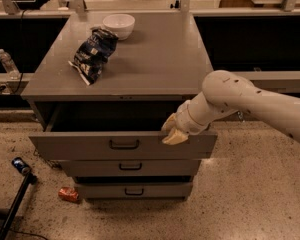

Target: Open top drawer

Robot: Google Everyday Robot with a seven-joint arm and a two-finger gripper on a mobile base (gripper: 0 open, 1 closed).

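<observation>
Grey cabinet (pixel 145 69), top drawer (pixel 70 146) part open, gripper (pixel 174 131) jaws pinching its front rim right of handle (pixel 124 144)

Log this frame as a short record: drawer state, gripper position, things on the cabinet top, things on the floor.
top drawer: partly open, front panel out past the two lower drawers
gripper: at the drawer front's upper edge, right of its handle
cabinet top: chip bag, white bowl
floor: red can beside the cabinet's lower left
</observation>
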